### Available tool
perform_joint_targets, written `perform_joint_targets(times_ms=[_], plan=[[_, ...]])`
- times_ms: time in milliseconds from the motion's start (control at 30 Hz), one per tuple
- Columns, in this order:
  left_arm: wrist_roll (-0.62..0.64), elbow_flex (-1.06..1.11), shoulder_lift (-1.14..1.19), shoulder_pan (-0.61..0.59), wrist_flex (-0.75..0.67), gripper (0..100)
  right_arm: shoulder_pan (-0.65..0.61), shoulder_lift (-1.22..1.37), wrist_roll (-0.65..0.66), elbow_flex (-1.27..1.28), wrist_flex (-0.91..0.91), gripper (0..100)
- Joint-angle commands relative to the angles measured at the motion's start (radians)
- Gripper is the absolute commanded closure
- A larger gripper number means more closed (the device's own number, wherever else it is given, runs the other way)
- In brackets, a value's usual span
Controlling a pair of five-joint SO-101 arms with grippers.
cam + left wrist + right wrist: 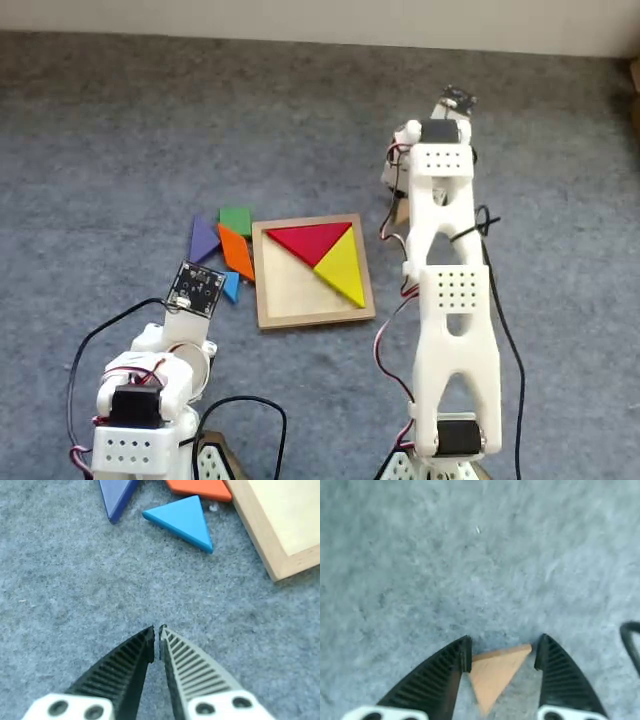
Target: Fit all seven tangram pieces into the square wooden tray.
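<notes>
The square wooden tray point(264, 300) lies mid-table and holds a red triangle point(308, 240) and a yellow triangle point(342, 268). Just left of it lie a green square point(236, 220), a purple triangle point(203, 238), an orange parallelogram point(237, 251) and a small blue triangle point(231, 286). My left gripper point(156, 630) is shut and empty over bare carpet, a short way from the blue triangle point(181, 521) and the tray's corner point(280, 562). My right gripper point(502, 652) is open, its fingers on either side of a tan wooden triangle point(495, 672) on the carpet to the right of the tray point(401, 213).
Grey carpet covers the table. The right arm point(448, 290) stretches along the tray's right side, with its cable point(631, 640) close by. A pale wall edge runs along the far side.
</notes>
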Motion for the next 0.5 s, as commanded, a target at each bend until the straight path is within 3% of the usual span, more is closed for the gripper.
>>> perform_joint_targets(times_ms=[0,467], plan=[[0.008,0.019,-0.025,0.005,0.005,95,-0.013,0.007,-0.009,-0.120,0.090,80.7],[0.008,0.019,-0.025,0.005,0.005,95,-0.022,0.002,0.049,-0.142,0.111,80.7]])
